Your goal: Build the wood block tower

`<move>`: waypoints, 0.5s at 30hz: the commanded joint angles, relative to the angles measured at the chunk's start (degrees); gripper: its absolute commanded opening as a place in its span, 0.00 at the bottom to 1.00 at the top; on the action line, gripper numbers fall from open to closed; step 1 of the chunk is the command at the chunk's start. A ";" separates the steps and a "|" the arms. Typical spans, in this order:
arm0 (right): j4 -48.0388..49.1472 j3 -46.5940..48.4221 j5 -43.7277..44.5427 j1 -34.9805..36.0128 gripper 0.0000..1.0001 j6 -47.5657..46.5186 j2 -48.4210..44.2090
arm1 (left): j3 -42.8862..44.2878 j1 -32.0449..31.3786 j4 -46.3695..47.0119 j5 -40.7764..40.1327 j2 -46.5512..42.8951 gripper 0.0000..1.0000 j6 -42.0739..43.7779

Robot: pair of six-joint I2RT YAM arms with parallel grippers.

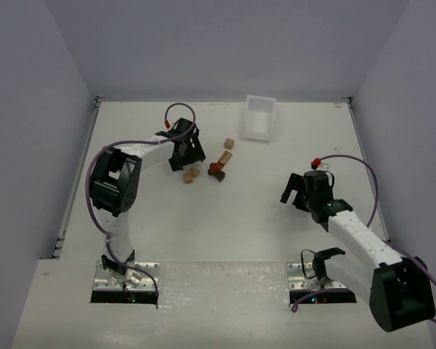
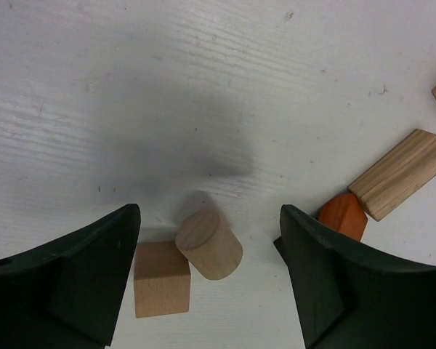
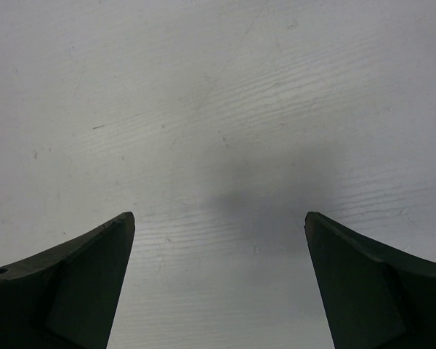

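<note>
Several small wooden blocks lie loose on the white table, none stacked. In the left wrist view a tan cube (image 2: 160, 278) touches a tan cylinder (image 2: 211, 243) lying on its side, both between the fingers of my open left gripper (image 2: 209, 212). An orange-brown block (image 2: 343, 216) and a tan bar (image 2: 398, 173) lie just outside its right finger. From above, my left gripper (image 1: 187, 161) hangs just behind the cube (image 1: 188, 178) and the cylinder (image 1: 195, 172). A dark reddish block (image 1: 216, 171), the bar (image 1: 224, 158) and another tan cube (image 1: 229, 143) lie to their right. My right gripper (image 1: 296, 195) is open and empty over bare table (image 3: 218, 218).
A white rectangular tray (image 1: 260, 118) stands at the back, right of the blocks. Grey walls enclose the table on the left, back and right. The left arm's purple cable (image 1: 176, 110) loops above its wrist.
</note>
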 commanded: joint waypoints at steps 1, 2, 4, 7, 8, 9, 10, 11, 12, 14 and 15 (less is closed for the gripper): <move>1.37 2.23 1.57 0.19 0.99 0.28 0.55 | 0.13 -0.40 3.74 0.83 0.37 0.74 -0.80; 1.39 2.26 1.52 0.19 0.99 0.28 0.63 | 0.10 -0.48 3.85 0.89 0.56 0.73 -0.75; 1.39 2.26 1.39 0.19 0.99 0.28 0.86 | 0.10 -0.76 4.03 0.83 0.90 0.71 -0.53; 1.39 2.26 1.39 0.17 0.99 0.28 1.02 | 0.02 -1.60 4.17 0.45 1.21 0.70 -0.14; 1.39 2.26 1.39 0.10 0.99 0.28 1.02 | 0.00 -1.87 4.24 0.38 1.21 0.69 -0.06; 1.39 2.31 1.34 0.10 0.99 0.28 1.07 | -0.19 -2.01 4.24 0.34 1.16 0.69 0.08; 1.39 2.35 1.30 0.10 0.99 0.28 1.11 | -0.33 -2.14 4.24 0.30 1.12 0.69 0.19; 1.41 2.35 1.30 0.10 0.99 0.28 1.11 | -0.44 -2.24 4.27 0.30 1.04 0.69 0.19; 1.48 2.35 1.30 0.10 0.99 0.28 1.11 | -0.90 -2.40 4.42 0.30 0.67 0.68 0.18; 1.48 2.35 1.22 0.10 0.99 0.36 1.11 | -2.40 -2.79 4.65 0.14 -0.12 0.68 -0.05; 1.44 2.35 1.22 0.15 0.99 0.36 1.16 | -3.13 -2.87 4.77 0.03 -0.47 0.67 -0.31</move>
